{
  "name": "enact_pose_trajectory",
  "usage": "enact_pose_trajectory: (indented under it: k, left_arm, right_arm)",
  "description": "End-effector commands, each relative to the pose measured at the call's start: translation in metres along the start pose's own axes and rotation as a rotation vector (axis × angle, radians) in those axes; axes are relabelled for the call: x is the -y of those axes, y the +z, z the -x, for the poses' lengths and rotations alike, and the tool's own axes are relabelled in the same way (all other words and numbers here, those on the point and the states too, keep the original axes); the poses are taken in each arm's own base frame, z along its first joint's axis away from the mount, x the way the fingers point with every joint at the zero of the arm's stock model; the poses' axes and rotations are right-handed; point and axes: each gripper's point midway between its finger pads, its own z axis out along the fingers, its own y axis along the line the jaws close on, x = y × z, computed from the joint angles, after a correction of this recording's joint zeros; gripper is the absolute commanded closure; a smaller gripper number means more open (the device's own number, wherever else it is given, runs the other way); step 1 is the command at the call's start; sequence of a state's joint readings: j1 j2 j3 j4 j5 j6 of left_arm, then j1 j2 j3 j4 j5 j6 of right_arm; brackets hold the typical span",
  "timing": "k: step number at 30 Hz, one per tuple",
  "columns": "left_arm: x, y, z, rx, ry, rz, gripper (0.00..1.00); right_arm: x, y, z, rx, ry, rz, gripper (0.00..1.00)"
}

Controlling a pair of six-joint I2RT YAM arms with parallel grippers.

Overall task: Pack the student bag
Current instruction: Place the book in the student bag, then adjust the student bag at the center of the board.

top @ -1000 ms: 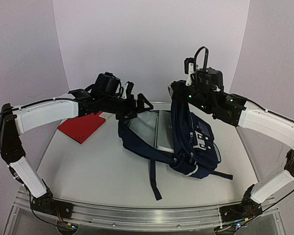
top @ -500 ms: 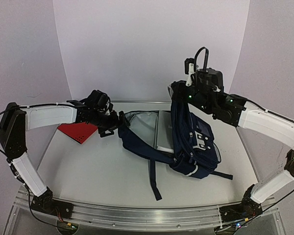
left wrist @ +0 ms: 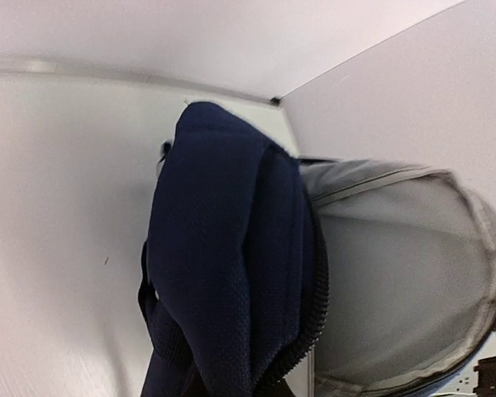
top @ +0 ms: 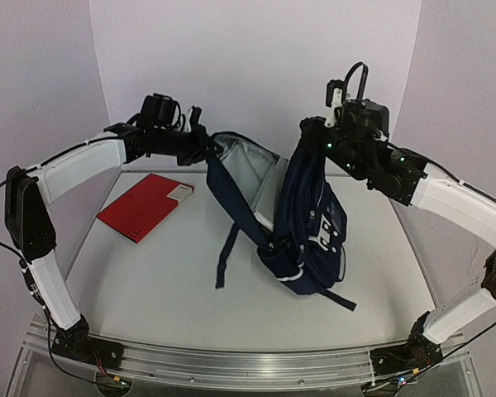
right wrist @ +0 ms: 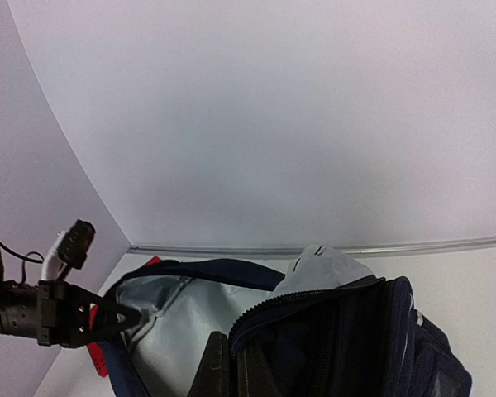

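Observation:
The student bag point(top: 314, 227) is navy blue and hangs above the table between both arms. Its mouth is pulled wide, showing the light grey lining point(top: 250, 169). My left gripper point(top: 202, 142) is shut on the bag's left rim, held high near the back wall. In the left wrist view navy fabric of the bag point(left wrist: 223, 248) hides the fingers, with lining point(left wrist: 397, 273) to its right. My right gripper point(top: 312, 136) is shut on the opposite rim. Its wrist view shows that gripper point(right wrist: 240, 365) pinching the zipper edge of the bag point(right wrist: 355, 331). A dark strap point(top: 226, 248) dangles to the table.
A red book point(top: 145, 205) lies flat on the table at the left, below the left forearm. A sliver of the red book point(right wrist: 95, 357) shows in the right wrist view behind the left gripper point(right wrist: 107, 318). The back wall stands close behind the bag.
My left gripper came down to the bag's left rim, shut on it and lifted it up and back. The bag rose off the table, its mouth opened wide, and the right arm rose slightly.

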State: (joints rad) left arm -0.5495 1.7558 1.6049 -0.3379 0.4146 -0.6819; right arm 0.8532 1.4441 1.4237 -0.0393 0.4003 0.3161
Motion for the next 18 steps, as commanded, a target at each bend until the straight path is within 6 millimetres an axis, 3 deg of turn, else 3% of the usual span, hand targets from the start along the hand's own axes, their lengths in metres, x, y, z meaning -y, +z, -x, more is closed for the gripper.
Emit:
enact_pose_trajectory:
  k: [1, 3, 6, 8, 12, 14, 16, 18]
  left_arm:
    - [0.118, -0.095, 0.11, 0.321, 0.32, -0.155, 1.0]
    - [0.139, -0.106, 0.119, 0.335, 0.357, -0.195, 1.0]
    - [0.148, -0.107, 0.118, 0.316, 0.371, -0.235, 1.0]
    - [0.14, -0.096, 0.112, 0.294, 0.362, -0.244, 1.0]
    - [0.095, -0.056, 0.089, 0.18, 0.297, -0.154, 1.0]
    - [0.081, -0.045, 0.081, 0.145, 0.279, -0.124, 1.0]
    - [0.085, -0.046, 0.082, 0.142, 0.284, -0.14, 1.0]
    - [0.101, -0.055, 0.089, 0.17, 0.31, -0.183, 1.0]
  right_arm:
    - [0.0, -0.051, 0.129, 0.312, 0.177, 0.003, 1.0]
    - [0.006, -0.054, 0.129, 0.316, 0.192, -0.027, 1.0]
    - [0.016, -0.053, 0.116, 0.297, 0.205, -0.062, 1.0]
    - [0.025, -0.047, 0.094, 0.263, 0.208, -0.101, 1.0]
    - [0.042, -0.033, 0.04, 0.166, 0.2, -0.169, 1.0]
    - [0.046, -0.028, 0.019, 0.118, 0.184, -0.185, 1.0]
    - [0.045, -0.025, 0.011, 0.087, 0.166, -0.186, 1.0]
    - [0.04, -0.027, 0.02, 0.091, 0.165, -0.168, 1.0]
